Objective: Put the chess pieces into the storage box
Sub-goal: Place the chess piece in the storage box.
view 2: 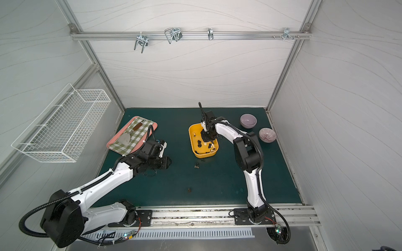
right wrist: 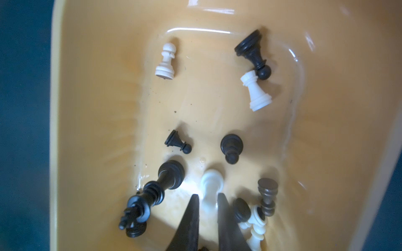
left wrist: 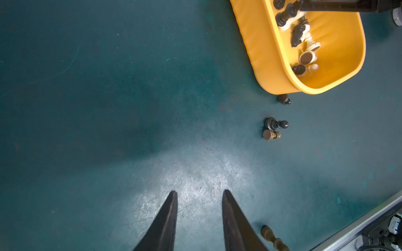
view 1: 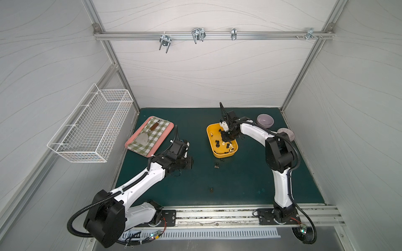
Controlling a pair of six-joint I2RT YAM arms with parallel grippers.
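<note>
Mat [view 1: 243, 184] front-right free; R arm [view 1: 252, 130] over box [view 1: 217, 154].

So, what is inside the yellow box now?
Black and cream chess pieces lie in the storage box, most tipped over. The right hand hides those under it, so no full count.

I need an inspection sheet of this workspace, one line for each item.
Surface: green mat, scuffed.
Job's things: storage box holds many chess pieces; four loose pieces lie on the mat.
Clutter: pink tray with cloth and spatula; two bowls; wire basket.
Grippers: left gripper open, empty; right gripper inside the box, white piece at its tips, grip unclear.
Cables: black conduits along both arms.
Surroundings: white walls; rail with hooks.
</note>
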